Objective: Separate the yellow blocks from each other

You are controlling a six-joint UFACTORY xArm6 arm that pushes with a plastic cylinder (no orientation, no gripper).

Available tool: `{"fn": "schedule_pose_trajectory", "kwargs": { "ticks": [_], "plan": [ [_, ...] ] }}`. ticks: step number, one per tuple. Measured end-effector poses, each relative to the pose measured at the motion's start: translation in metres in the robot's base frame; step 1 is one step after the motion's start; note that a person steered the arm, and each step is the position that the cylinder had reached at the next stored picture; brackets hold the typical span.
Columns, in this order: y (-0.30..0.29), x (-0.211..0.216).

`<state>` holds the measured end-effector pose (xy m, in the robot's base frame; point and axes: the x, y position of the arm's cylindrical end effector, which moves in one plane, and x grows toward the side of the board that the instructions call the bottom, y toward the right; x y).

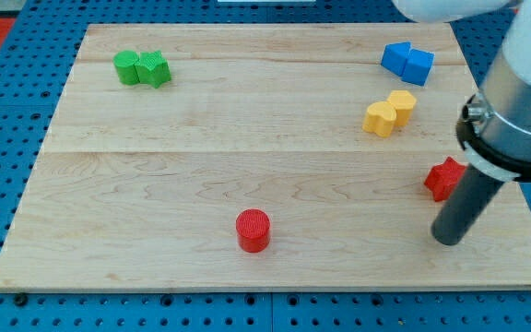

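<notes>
Yellow blocks (389, 112) touching, above-left of my tip (448, 240)

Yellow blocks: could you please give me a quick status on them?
My tip low at view's right, below red block. Two yellow blocks touching, untouched. Path up to them open.

Arm, one unit: white glossy casing at the view's top right; grey cylindrical wrist section beneath; black ring clamp with a white band; straight dark matte rod ending in my tip (448, 240), blunt and round
</notes>
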<state>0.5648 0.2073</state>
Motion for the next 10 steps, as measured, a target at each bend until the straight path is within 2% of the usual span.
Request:
{"fn": "schedule_pose_trajectory", "kwargs": {
  "ticks": [1,2,3,5,10],
  "plan": [
    [0.064,0.0],
    [0.067,-0.005],
    [0.07,-0.049],
    [0.07,-0.061],
    [-0.011,-0.061]
  ]
}}
